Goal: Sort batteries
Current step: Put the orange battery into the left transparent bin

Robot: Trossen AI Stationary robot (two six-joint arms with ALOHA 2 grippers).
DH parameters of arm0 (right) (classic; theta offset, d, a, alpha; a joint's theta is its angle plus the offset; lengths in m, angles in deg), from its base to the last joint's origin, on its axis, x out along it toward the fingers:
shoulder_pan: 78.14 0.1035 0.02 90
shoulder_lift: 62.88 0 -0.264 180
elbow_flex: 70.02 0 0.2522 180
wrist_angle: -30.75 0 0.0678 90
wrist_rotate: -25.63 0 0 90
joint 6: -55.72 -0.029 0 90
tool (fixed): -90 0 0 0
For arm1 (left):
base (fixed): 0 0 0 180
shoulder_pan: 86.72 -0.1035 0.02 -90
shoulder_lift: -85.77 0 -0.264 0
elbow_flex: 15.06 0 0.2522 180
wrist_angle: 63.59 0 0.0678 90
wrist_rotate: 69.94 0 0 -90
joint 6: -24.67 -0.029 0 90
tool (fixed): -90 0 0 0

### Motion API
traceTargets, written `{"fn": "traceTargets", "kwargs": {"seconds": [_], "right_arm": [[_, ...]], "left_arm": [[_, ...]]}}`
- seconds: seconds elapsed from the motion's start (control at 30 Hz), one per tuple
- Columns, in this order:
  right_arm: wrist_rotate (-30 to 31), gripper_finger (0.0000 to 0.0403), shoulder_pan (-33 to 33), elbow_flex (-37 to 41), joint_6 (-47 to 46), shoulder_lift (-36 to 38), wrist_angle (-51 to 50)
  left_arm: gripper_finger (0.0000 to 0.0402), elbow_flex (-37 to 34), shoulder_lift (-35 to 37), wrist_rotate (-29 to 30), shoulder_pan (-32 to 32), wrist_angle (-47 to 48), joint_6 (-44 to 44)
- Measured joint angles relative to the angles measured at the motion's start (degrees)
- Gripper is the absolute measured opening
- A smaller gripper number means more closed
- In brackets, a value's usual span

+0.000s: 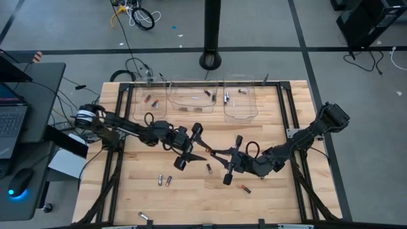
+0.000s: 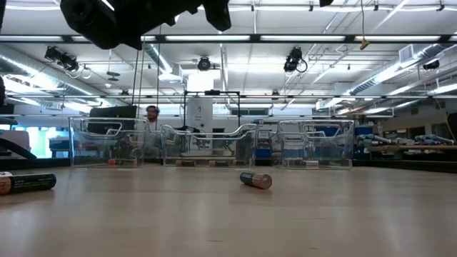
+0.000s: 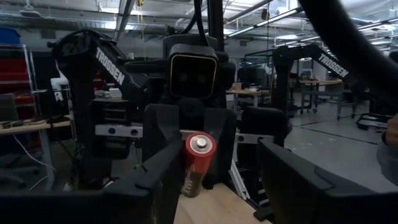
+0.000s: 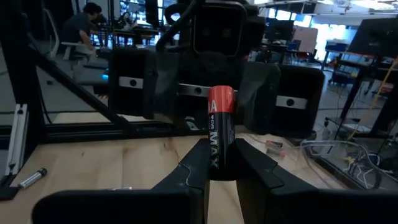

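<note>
Evidently mid-handover above the table, the right gripper clamps a red-topped battery upright while the left gripper gapes around it.

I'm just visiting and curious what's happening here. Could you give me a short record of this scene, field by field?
Right tool: shut on a red-ended battery, mid-table
Left tool: open, its fingers either side of that battery
Bins: three clear ones along the far edge, a few batteries inside
Loose batteries: several lying on the wooden table
</note>
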Motion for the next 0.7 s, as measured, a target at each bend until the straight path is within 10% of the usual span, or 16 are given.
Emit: {"fn": "traceTargets", "kwargs": {"seconds": [0.7], "right_arm": [[-1.2, 0.006, 0.0, 0.0, 0.2, 0.0, 0.5]], "left_arm": [[0.0048, 0.4, -0.3, -0.4, 0.0, -0.5, -3.4]]}}
